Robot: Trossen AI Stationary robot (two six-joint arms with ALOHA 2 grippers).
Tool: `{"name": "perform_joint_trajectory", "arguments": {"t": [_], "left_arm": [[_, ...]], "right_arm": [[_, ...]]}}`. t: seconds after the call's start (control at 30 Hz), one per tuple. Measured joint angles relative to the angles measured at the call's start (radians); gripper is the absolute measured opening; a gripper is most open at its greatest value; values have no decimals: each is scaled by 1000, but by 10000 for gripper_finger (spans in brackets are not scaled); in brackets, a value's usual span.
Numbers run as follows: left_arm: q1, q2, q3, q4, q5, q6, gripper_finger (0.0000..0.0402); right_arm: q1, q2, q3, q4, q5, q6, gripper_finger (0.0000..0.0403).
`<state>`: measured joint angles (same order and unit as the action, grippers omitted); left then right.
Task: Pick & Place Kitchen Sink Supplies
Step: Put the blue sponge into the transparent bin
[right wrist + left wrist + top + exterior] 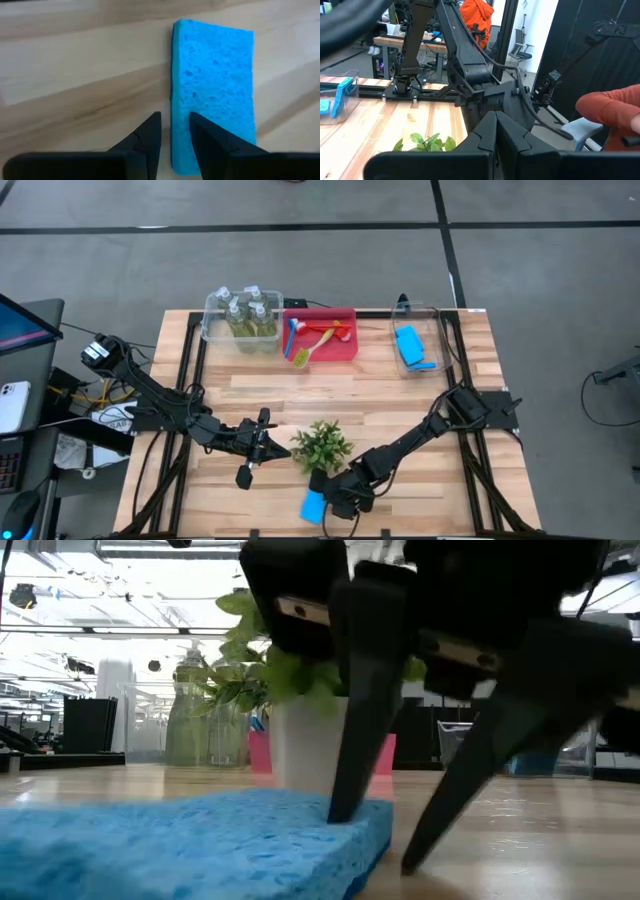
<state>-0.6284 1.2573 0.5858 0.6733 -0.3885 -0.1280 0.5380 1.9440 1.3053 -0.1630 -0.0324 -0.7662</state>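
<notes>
A light-blue sponge (214,85) lies flat on the wooden table near its front edge, seen close up in the low view (180,840). My right gripper (175,122) slants down over the sponge's long edge, open by a narrow gap, one finger over the sponge and one over the bare table. My left gripper (272,442) hangs shut and level above the table, left of the plant, holding nothing. Bottles (245,312) stand in a clear bin, brushes (318,338) lie in a red bin, and more blue sponges (412,348) lie in a clear bin at the back. My right gripper straddles the sponge's long edge (174,107), slanting down from above. One fingertip (343,808) is still above the sponge's top face just inside that edge. The other fingertip (412,858) comes down beside the edge, still above the table. The sponge stays flat on the table.
A small leafy plant in a white pot (322,445) stands just behind the right gripper, between the two arms. The three bins line the table's far side. A person's orange sleeve (615,115) shows beyond the table in the left wrist view.
</notes>
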Motion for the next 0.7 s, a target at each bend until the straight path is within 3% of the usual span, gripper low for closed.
{"name": "perform_joint_trajectory", "arguments": {"t": [0.13,0.47,0.6,0.7], "left_arm": [[0,0,0,-1,0,0,4],[0,0,0,-3,0,0,4],[0,0,0,-3,0,0,4],[0,0,-1,-3,0,0,4]], "right_arm": [[-15,15,15,1,-54,5,97],[-24,19,16,-4,-72,16,94],[-24,19,16,-12,-72,16,66],[-24,19,16,-15,-71,15,22]]}}
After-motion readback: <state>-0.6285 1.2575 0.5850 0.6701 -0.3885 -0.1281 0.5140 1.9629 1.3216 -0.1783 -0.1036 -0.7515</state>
